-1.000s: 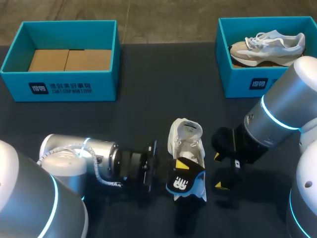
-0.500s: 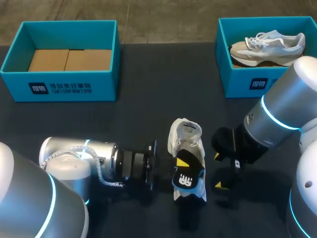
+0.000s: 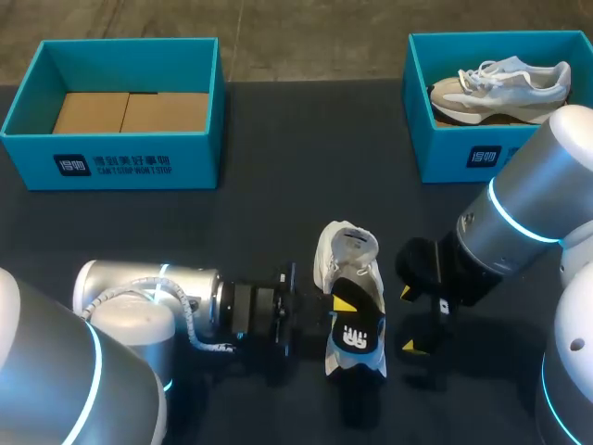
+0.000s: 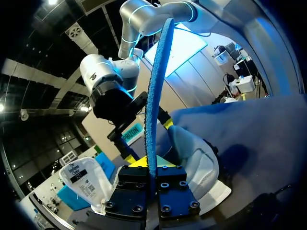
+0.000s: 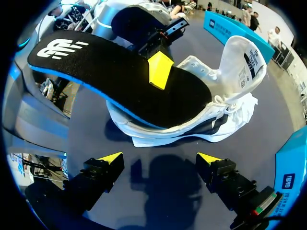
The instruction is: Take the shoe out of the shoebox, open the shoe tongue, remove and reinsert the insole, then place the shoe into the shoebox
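L pincer point(image 3: 335, 306) is clamped on the insole point(image 3: 356, 339), black on top w/ a blue edge. In the left wrist view the insole stands edge-on between both fingers. It sits tilted over the white shoe point(image 3: 347, 264): one end down at the shoe's opening, logo end raised out past the shoe. Can't tell how far it's tucked in. Shoe rests on the tabletop point(image 3: 278, 185), front middle, w/ its tongue point(image 3: 355, 241) folded up & open. R pincer point(image 3: 409, 321) hangs just beside the shoe, fingers spread wide, gripping nothing, not touching it. Teal shoebox point(image 3: 120, 158) back L holds cardboard point(image 3: 130, 111). 2nd teal shoebox point(image 3: 454, 153) back R holds another shoe point(image 3: 505, 83).
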